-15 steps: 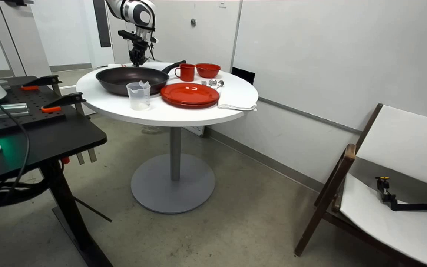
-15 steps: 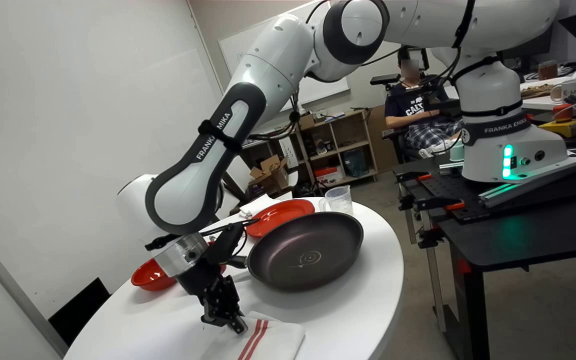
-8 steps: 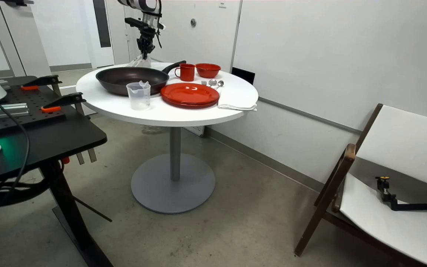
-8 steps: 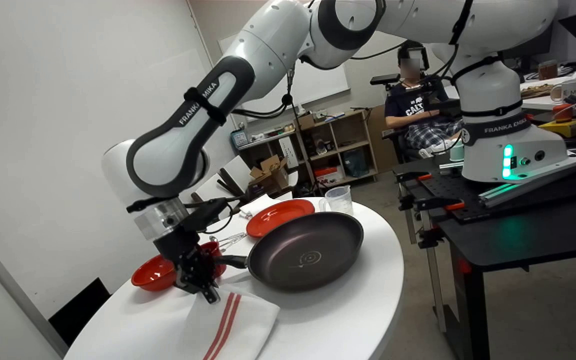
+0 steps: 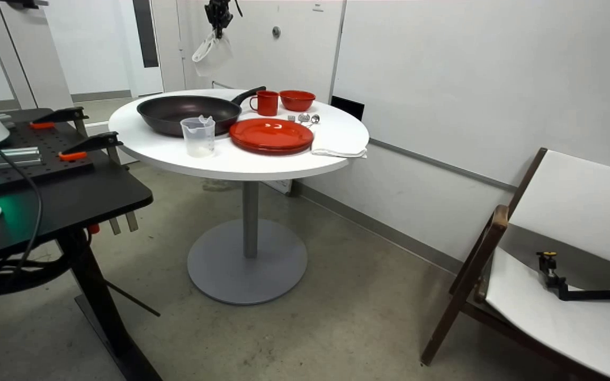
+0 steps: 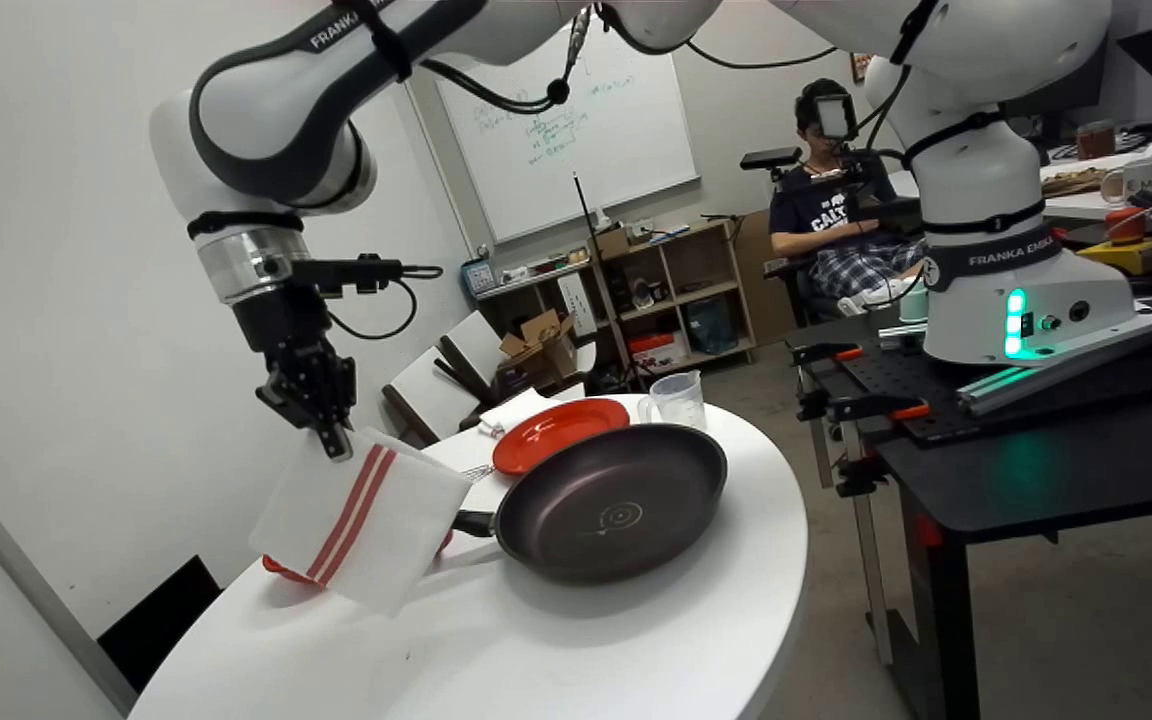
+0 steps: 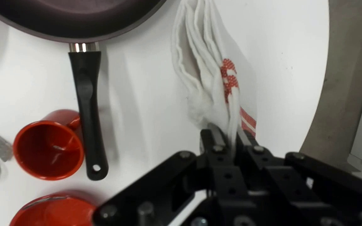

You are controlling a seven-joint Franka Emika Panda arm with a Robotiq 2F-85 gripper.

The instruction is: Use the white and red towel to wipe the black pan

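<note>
Above the table [image 6: 576, 650], white and red towel [image 6: 381, 520] pinched between the fingers [image 6: 337, 442], hanging below them

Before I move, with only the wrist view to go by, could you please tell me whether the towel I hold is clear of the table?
Observer: Yes, an exterior view shows a gap between the white and red towel and the table.
Operator: Thank you; does anything stand beside the black pan, outside my picture?
Observer: Yes, a clear measuring cup stands close beside it, upright.
</note>
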